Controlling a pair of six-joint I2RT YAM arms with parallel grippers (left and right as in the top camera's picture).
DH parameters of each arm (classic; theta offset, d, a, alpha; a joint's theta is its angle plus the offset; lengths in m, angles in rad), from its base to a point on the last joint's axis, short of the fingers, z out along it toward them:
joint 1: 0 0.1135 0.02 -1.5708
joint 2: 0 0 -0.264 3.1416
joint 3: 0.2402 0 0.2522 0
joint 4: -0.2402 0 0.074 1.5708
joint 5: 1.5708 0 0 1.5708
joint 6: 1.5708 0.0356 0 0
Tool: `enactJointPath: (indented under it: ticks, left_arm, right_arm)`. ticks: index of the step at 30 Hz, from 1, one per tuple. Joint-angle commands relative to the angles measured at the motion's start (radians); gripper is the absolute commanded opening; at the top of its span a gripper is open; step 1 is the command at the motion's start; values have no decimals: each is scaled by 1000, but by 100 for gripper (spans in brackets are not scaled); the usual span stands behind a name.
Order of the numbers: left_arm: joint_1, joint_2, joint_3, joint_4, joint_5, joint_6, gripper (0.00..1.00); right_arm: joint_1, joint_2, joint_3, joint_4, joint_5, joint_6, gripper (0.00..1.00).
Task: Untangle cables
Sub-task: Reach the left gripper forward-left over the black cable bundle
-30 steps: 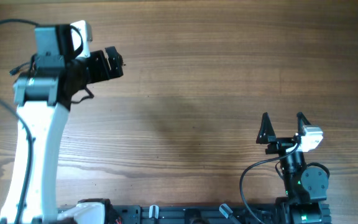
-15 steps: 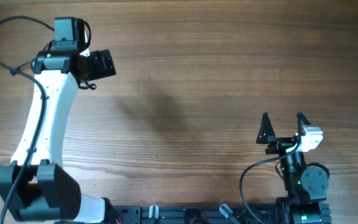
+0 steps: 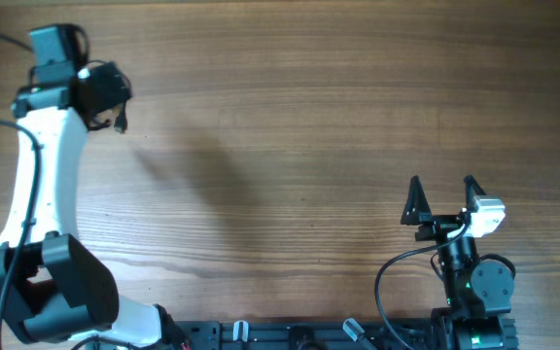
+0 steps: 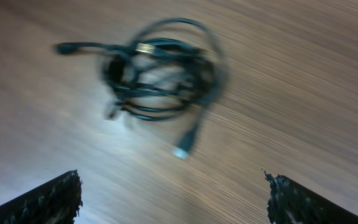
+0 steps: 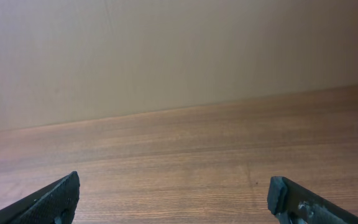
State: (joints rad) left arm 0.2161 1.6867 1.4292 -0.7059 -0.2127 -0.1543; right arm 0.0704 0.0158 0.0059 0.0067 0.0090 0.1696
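Hovering above a knotted bundle of cables (image 4: 157, 53), the left gripper (image 4: 171, 180) holds its two fingers spread wide with nothing between them. Their dark tips show at seven and five o'clock of the left wrist view. The thin black cords lie on the wooden table (image 4: 303, 93) as one tangled coil at twelve o'clock of that blurred view. One plug end (image 4: 64, 48) sticks out at nine o'clock of the coil, and a light-tipped plug (image 4: 180, 151) trails off at six o'clock. Seen from overhead, the left arm (image 3: 42, 185) reaches to ten o'clock of the table, and the bundle cannot be made out beneath it. The right gripper (image 3: 441, 194) sits at four o'clock, well apart from the cords, its jaws also wide and empty and pointing toward twelve o'clock. Its wrist view takes in only wood grain and a plain beige wall (image 5: 179, 50).
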Motion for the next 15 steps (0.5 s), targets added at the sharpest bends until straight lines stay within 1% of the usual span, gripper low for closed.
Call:
enactJointPath:
  ticks: [1, 6, 8, 10, 12, 13, 15]
  left_arm:
    - [104, 43, 14, 3, -43, 13, 100]
    - [197, 99, 14, 4, -31, 13, 100]
    - [229, 132, 14, 12, 17, 14, 98]
    - [249, 161, 14, 23, 80, 21, 89]
    - [261, 189, 14, 38, 127, 21, 77]
    - [263, 206, 14, 48, 143, 21, 73]
    - [262, 230, 14, 68, 148, 21, 69]
  right_arm:
    - [2, -2, -1, 3, 20, -11, 100]
    - [2, -2, -1, 3, 20, -11, 100]
    - [2, -2, -1, 3, 20, -11, 100]
    - [2, -2, -1, 3, 20, -11, 100]
    - [2, -2, -1, 3, 20, -11, 100]
    - [2, -2, -1, 3, 20, -11, 100]
    - [2, -2, -1, 3, 20, -11, 100]
